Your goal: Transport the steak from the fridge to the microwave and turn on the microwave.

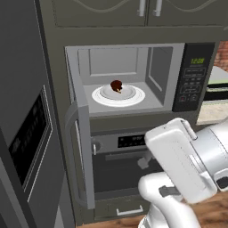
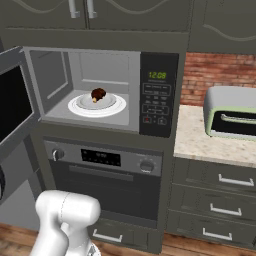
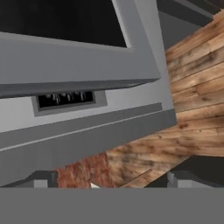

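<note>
The steak (image 1: 116, 85) (image 2: 98, 94), a small dark reddish-brown lump, lies on the white turntable (image 1: 133, 97) (image 2: 80, 106) inside the microwave (image 1: 156, 62) (image 2: 127, 67). The microwave door (image 1: 83, 151) (image 2: 11, 102) stands swung open to the left. Its keypad panel (image 1: 193, 78) (image 2: 157, 95) shows green digits. My gripper (image 3: 111, 181) is open and holds nothing. It sits low, beside the open door, and looks at the door's silver frame (image 3: 87, 65) and the fridge's dark panel behind it. The grey fridge (image 1: 18, 67) stands at the far left with its door shut.
A knobbed oven (image 2: 105, 170) (image 1: 120, 142) sits under the microwave. To the right a pale green and grey toaster oven (image 2: 232, 112) stands on a pale counter (image 2: 197, 140) before a brick wall, with drawers (image 2: 220, 190) below. Wooden floor (image 3: 197, 87) lies underneath.
</note>
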